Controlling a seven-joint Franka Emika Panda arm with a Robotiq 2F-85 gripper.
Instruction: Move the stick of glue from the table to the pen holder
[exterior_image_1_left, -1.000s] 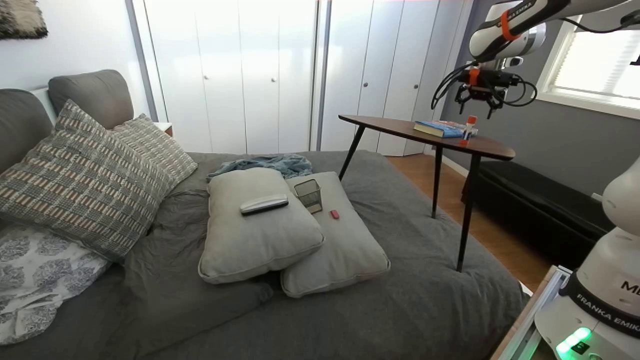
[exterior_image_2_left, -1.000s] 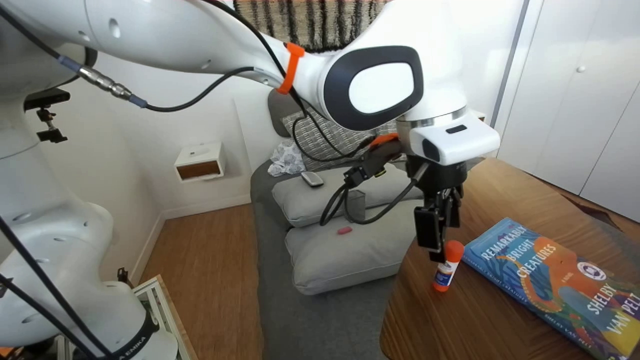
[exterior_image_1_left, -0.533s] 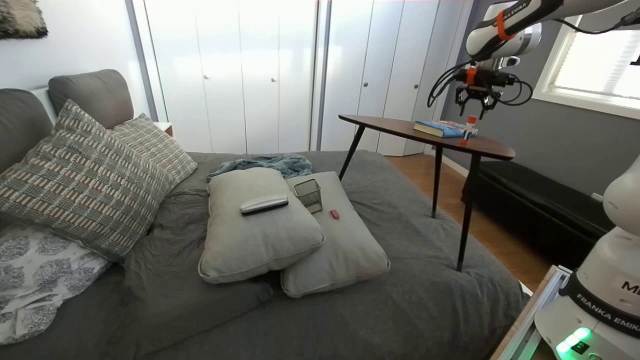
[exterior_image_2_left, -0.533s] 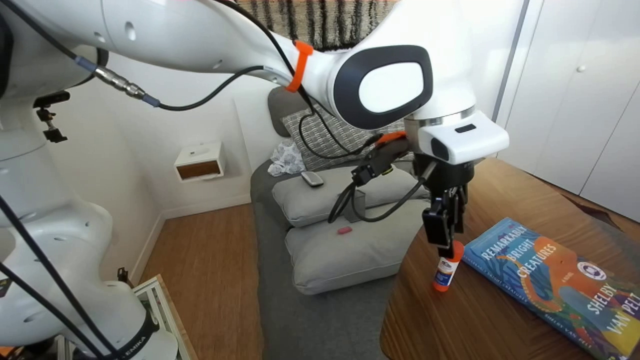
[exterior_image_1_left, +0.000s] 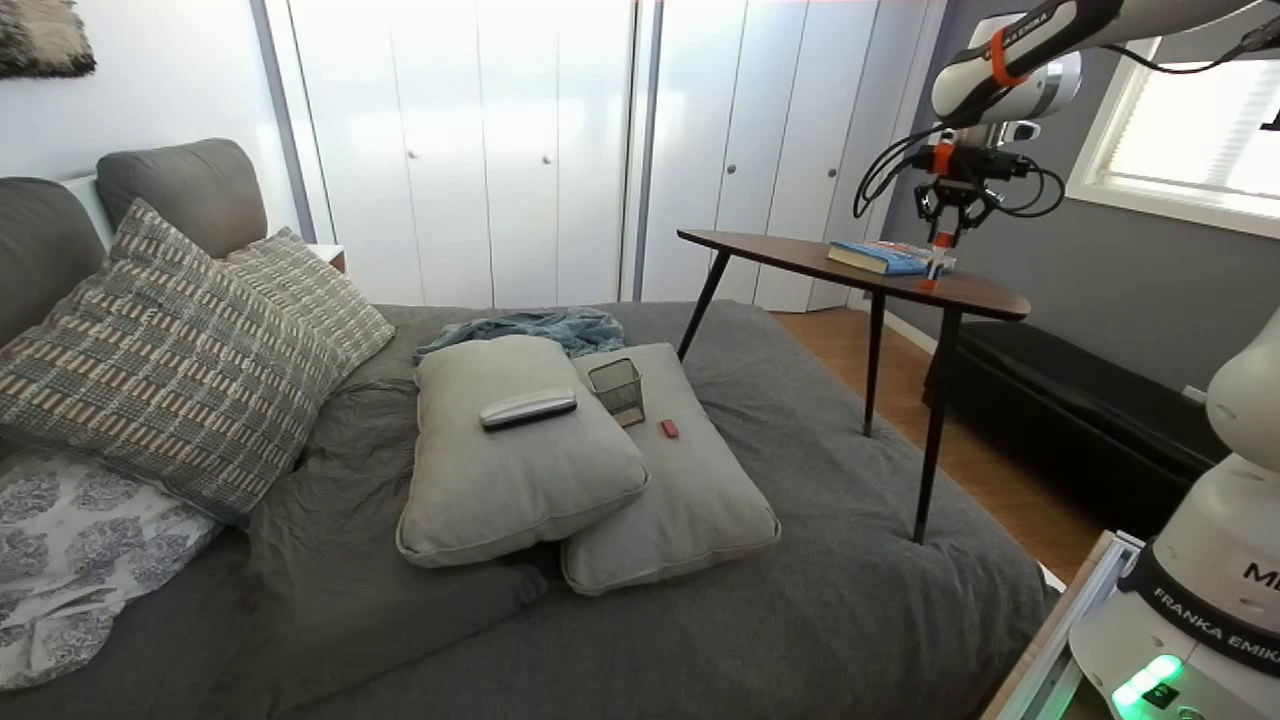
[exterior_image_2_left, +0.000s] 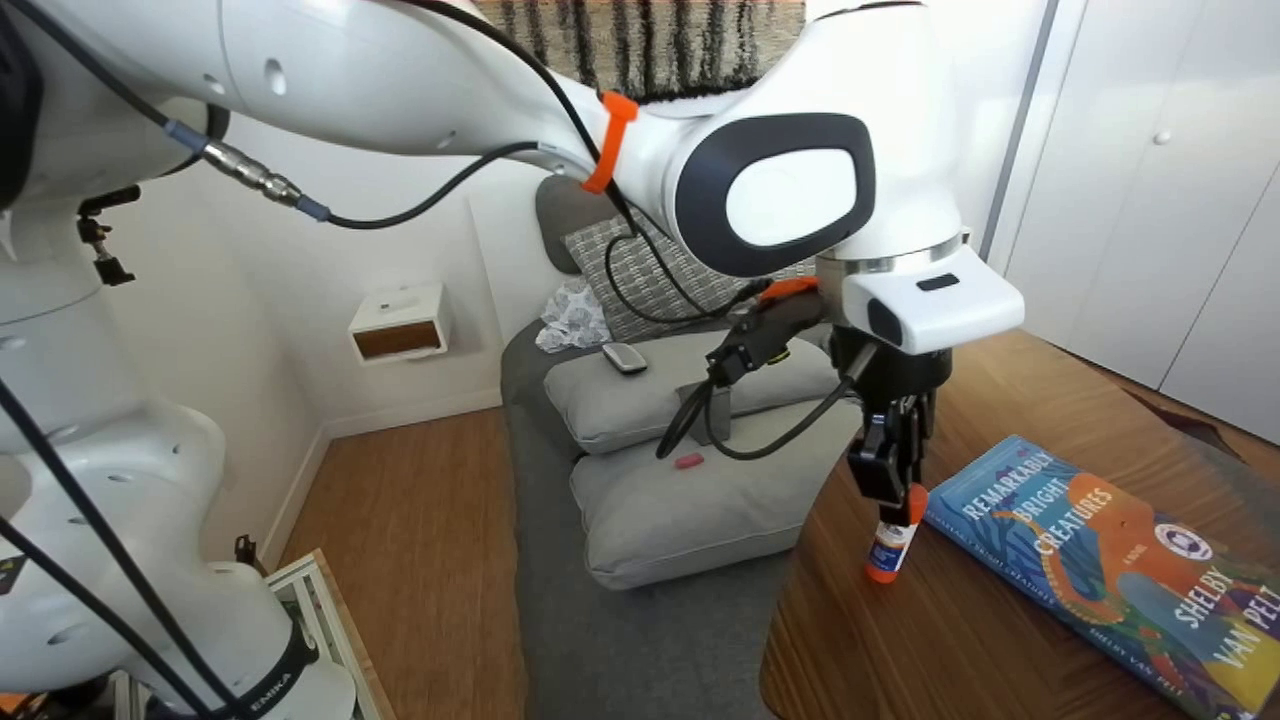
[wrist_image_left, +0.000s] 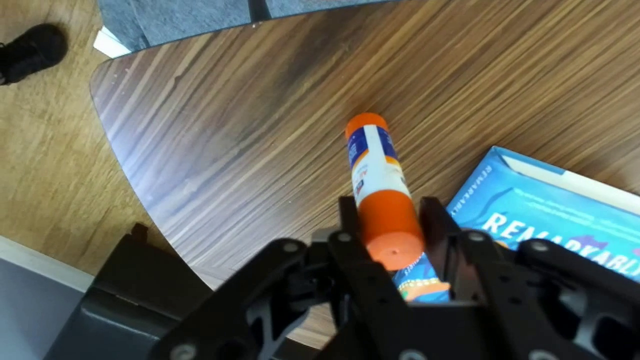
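Observation:
The stick of glue, white and blue with an orange cap and base, stands upright on the brown table. My gripper is lowered over it from above, fingers on either side of the cap. In the wrist view both fingers lie against the cap or very near it. The jaws are narrowed and still closing. The pen holder, a mesh cup, sits tilted on a pillow on the bed.
A blue book lies flat on the table close to the glue. A silver and black case and a small red item rest on the pillows. Beyond the table is a low black bench.
My gripper has sunk slightly over the glue stick. Its fingers have drawn together from wide apart to close around the cap. The glue stick stands where it was.

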